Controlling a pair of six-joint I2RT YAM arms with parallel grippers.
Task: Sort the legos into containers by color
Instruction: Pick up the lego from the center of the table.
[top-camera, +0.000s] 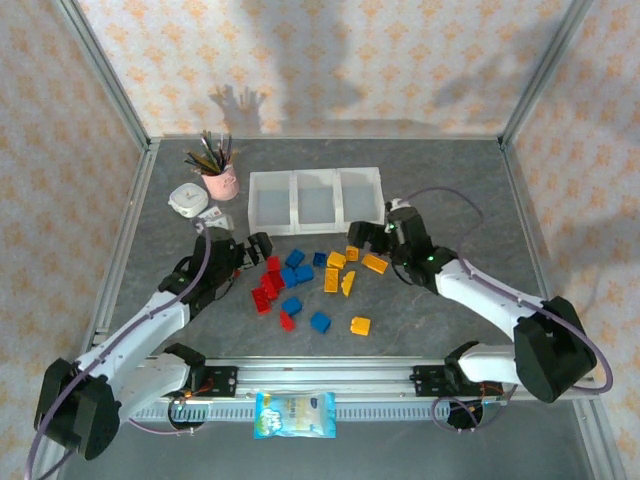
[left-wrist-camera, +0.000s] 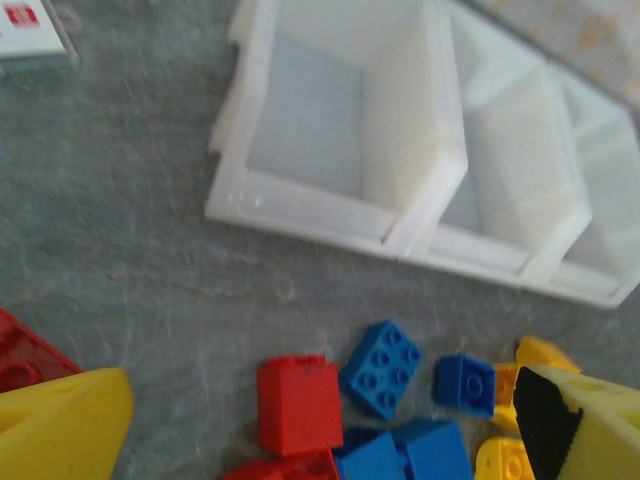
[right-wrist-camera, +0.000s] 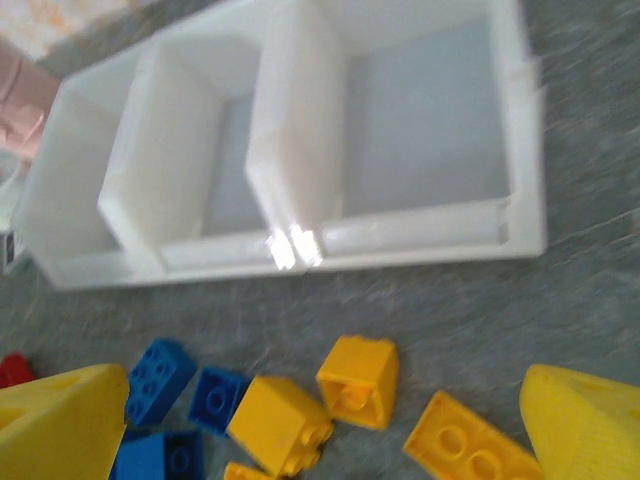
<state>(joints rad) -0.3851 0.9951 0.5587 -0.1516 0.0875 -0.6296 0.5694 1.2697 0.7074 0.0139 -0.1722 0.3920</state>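
Yellow fingertips (left-wrist-camera: 60, 425) of the left gripper (top-camera: 260, 247) stand wide apart, holding nothing, over red and blue legos (top-camera: 290, 285). The right gripper (top-camera: 368, 238) is spread just as wide above yellow-orange bricks (right-wrist-camera: 358, 378). All the bricks lie scattered on the grey table (top-camera: 450, 200), just in front of the containers (top-camera: 293, 200).

White arms (top-camera: 490, 295) carry black joints (top-camera: 545, 350), lilac cables (top-camera: 445, 189) and yellow gripper fingers (right-wrist-camera: 60, 420).
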